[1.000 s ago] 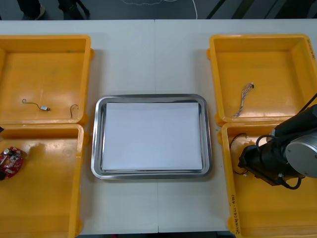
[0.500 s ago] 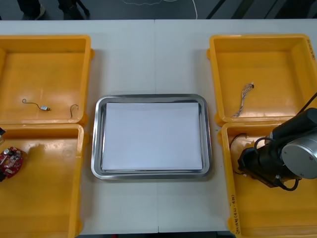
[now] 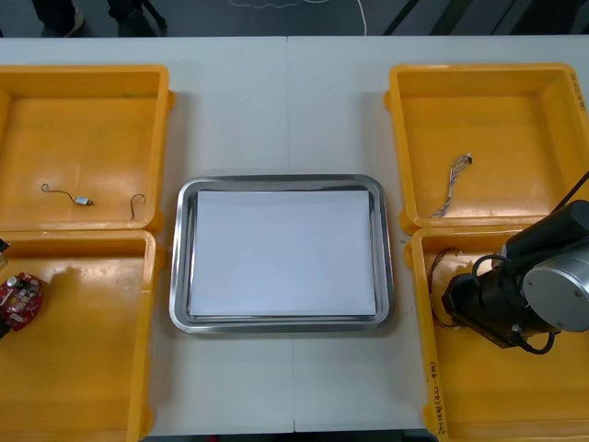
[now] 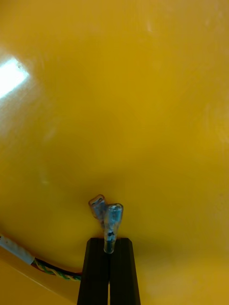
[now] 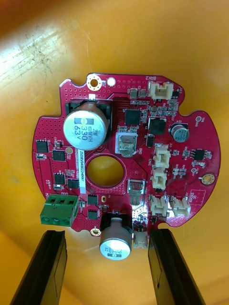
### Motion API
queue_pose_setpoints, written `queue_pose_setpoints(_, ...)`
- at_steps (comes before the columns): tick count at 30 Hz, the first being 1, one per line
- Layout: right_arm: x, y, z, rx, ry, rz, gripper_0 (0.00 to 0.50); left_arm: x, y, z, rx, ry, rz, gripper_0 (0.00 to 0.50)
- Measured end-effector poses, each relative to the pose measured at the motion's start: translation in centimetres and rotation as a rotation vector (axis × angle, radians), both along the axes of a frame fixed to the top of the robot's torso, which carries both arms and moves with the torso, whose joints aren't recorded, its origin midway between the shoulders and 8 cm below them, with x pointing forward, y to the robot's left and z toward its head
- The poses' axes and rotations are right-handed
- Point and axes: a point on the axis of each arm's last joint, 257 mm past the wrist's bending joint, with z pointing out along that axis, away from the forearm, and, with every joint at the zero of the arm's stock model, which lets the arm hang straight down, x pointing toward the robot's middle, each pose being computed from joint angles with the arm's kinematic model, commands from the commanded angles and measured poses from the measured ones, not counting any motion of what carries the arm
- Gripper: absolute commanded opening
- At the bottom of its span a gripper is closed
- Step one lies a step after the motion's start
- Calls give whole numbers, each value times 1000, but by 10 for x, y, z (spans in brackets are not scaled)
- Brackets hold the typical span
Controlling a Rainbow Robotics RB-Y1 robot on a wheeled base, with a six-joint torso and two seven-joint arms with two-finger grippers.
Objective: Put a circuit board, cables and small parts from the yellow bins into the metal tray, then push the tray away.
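Front view: the tray [image 3: 180, 262], white inside, sits mid-frame on the table [image 3: 276, 101] between the yellow bins [image 3: 396, 92]. The circuit board [image 3: 20, 299] lies at the left edge of the frame, in the lower left bin [image 3: 92, 368]. Small metal parts [image 3: 85, 201] lie in the upper left bin [image 3: 83, 120], and a twisted cable [image 3: 449, 187] in the upper right bin [image 3: 497, 110]. The right arm [image 3: 543, 285] reaches into the lower right bin [image 3: 515, 396].

Right wrist view: the right tool [image 4: 109, 242] is clenched on the clear end of a cable [image 4: 112, 217], with the bin floor behind it.

Left wrist view: the left tool [image 5: 107, 233] is released, its fingers [image 5: 47, 267] apart at either side of the circuit board's [image 5: 126, 157] nearest edge.
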Motion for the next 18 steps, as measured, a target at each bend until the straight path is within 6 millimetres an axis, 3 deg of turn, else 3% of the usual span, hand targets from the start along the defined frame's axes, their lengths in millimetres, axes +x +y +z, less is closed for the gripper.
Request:
queue_pose_setpoints(4,0,0,1,-1,0,1,0,0,0,0,0,1,0,254)
queue_pose_setpoints(6,1,0,1,-3,2,2,0,0,0,0,0,0,0,202)
queue_pose_setpoints(10,-1,-4,4,-19,16,6,0,0,-3,-3,-7,1,2,119)
queue_pose_setpoints(18,-14,-19,17,-33,57,44,0,-1,-4,-5,-8,4,6,14)
